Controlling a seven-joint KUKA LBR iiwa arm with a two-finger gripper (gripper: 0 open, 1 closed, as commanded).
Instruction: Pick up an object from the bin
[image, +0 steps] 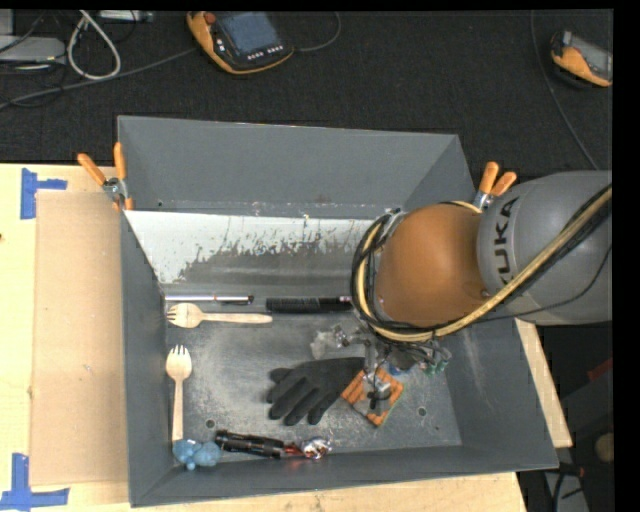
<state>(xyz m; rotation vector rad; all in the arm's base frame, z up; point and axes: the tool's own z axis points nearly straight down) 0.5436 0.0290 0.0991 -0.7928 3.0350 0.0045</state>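
Gripper (378, 385) half hidden under orange wrist cover (430, 265), grip unreadable, over orange block (354, 392); black glove (310, 385) alongside; 2 forks (218, 317) in bin (300, 180).

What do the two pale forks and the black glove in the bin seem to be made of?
The upper fork and the left fork look like matt cream plastic, possibly wood: even colour, thin, rigid. The black glove looks like soft fabric or rubber: limp, dull, fingers splayed.
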